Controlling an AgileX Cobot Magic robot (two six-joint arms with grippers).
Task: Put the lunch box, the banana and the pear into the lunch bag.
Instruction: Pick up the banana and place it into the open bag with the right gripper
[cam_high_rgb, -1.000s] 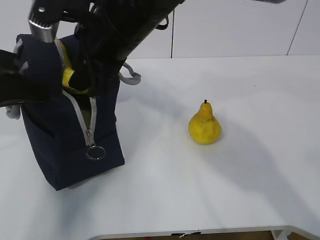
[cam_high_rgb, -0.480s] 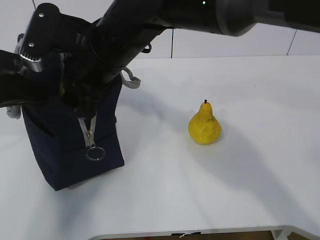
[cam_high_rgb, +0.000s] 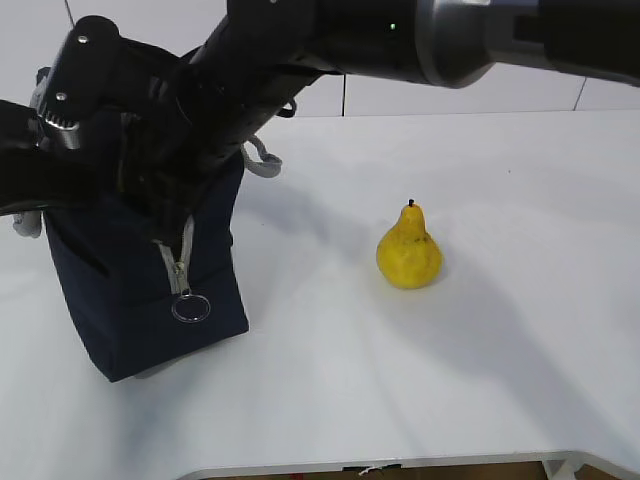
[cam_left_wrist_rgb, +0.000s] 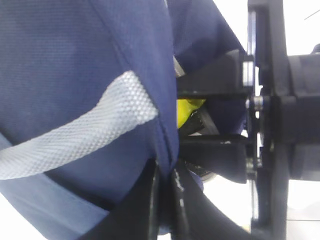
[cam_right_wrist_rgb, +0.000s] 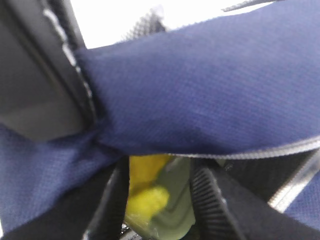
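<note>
The navy lunch bag (cam_high_rgb: 130, 290) stands at the table's left with its top open. My left gripper (cam_left_wrist_rgb: 165, 195) is shut on the fabric rim of the lunch bag (cam_left_wrist_rgb: 75, 60), holding it open. My right arm reaches across and down into the opening. Its gripper (cam_right_wrist_rgb: 157, 200) stands open inside the bag. The yellow banana (cam_right_wrist_rgb: 147, 197) lies against its left finger, with a gap to the right one. Under it shows the pale green lid of the lunch box (cam_right_wrist_rgb: 180, 200). The banana (cam_left_wrist_rgb: 187, 107) also peeks out in the left wrist view. The pear (cam_high_rgb: 408, 250) stands upright on the table, right of the bag.
A grey zipper with a ring pull (cam_high_rgb: 190, 307) hangs down the bag's front. A grey webbing handle (cam_high_rgb: 262, 158) flops over the bag's far side. The white table (cam_high_rgb: 480, 350) ends at its front edge near the bottom of the exterior view.
A second ago the banana showed above the bag's rim in my right gripper. It has since gone down inside, out of the exterior view, and the right jaws have widened a little.
</note>
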